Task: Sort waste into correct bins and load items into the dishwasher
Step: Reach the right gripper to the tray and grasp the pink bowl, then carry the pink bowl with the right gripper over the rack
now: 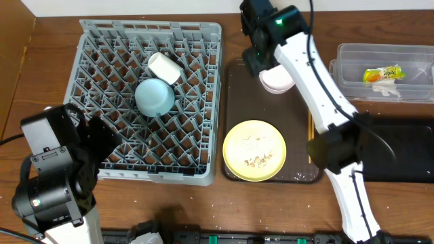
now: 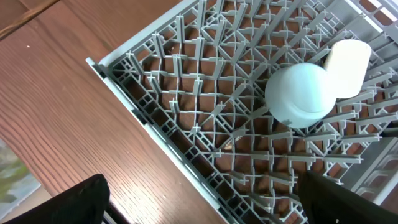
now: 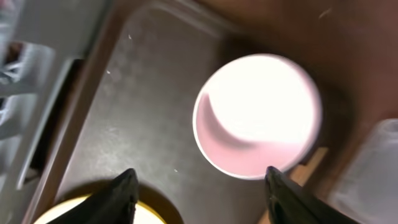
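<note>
The dish rack (image 1: 149,26) holds the light blue bowl (image 1: 154,97) and the cup (image 1: 165,67). The clear container (image 1: 380,49) holds the snack wrapper (image 1: 382,74). The right gripper (image 3: 199,177), fingers spread apart, hangs above the white bowl (image 3: 258,112). The left gripper (image 2: 204,186), also spread, hangs above the rack.

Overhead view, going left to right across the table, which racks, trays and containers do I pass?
Grey dish rack → dark brown tray → clear container. The black bin overlaps the container, so it is left out.
</note>
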You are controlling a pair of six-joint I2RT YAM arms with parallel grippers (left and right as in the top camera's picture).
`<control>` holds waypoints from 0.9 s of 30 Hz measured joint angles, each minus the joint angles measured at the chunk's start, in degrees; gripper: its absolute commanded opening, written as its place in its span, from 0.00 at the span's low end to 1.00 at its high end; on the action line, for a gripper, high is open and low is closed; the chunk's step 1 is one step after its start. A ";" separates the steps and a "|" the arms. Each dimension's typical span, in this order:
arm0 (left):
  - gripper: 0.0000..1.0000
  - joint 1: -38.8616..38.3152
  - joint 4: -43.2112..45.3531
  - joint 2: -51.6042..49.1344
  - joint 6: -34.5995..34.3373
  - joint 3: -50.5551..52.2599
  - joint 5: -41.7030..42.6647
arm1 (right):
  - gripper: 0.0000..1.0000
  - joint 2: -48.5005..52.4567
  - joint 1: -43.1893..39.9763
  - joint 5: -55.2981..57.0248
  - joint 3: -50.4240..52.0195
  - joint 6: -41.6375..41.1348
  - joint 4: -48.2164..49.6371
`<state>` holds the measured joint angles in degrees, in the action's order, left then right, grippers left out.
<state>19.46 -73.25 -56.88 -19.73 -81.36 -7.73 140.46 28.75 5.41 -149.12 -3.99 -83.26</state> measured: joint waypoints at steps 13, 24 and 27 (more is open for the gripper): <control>0.98 0.00 0.00 0.00 -0.02 0.00 0.00 | 0.16 14.36 -0.07 -2.21 0.63 -0.72 -0.50; 0.98 0.00 0.00 0.00 -0.02 0.00 0.00 | 0.01 10.56 0.02 -4.92 0.79 -3.54 -4.13; 0.98 0.00 0.00 0.00 0.00 0.00 0.00 | 0.01 4.72 0.39 -12.46 0.85 -3.63 -3.63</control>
<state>19.46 -73.25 -56.88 -19.73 -81.36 -7.73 145.18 29.15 -7.05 -148.27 -7.62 -86.89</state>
